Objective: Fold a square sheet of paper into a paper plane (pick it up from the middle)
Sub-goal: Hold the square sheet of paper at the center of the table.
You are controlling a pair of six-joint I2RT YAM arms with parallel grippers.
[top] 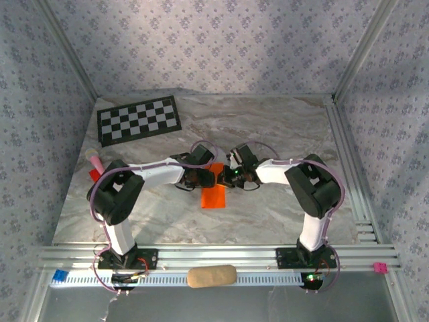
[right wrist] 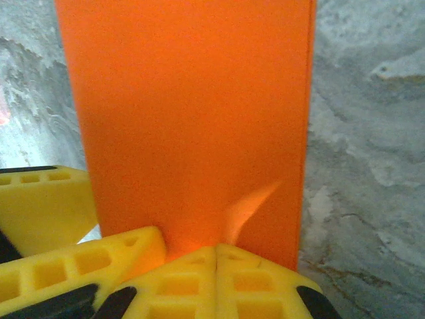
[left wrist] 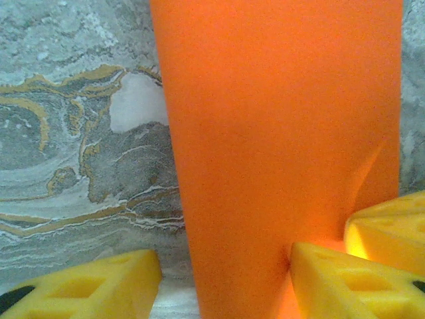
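Observation:
The square sheet of paper [top: 214, 196] lies mid-table as a bright orange, creased, narrower strip on the marble top. In the left wrist view the paper [left wrist: 279, 133] runs between my left gripper's [left wrist: 222, 282] spread yellow fingers [left wrist: 86, 286]; that gripper is open, and its right finger touches the paper's surface. In the right wrist view my right gripper [right wrist: 216, 266] is shut, its fingertips pressed together at the paper's [right wrist: 186, 113] middle, where a small pucker rises. From above, both grippers, left [top: 209, 178] and right [top: 229, 177], meet over the strip's middle.
A black-and-white checkerboard sheet [top: 139, 119] lies at the back left. A small red and pink object [top: 95, 168] sits beside the left arm. A tan oblong piece [top: 211, 276] rests on the front rail between the arm bases. Aluminium rails [top: 348, 161] edge the table's right side.

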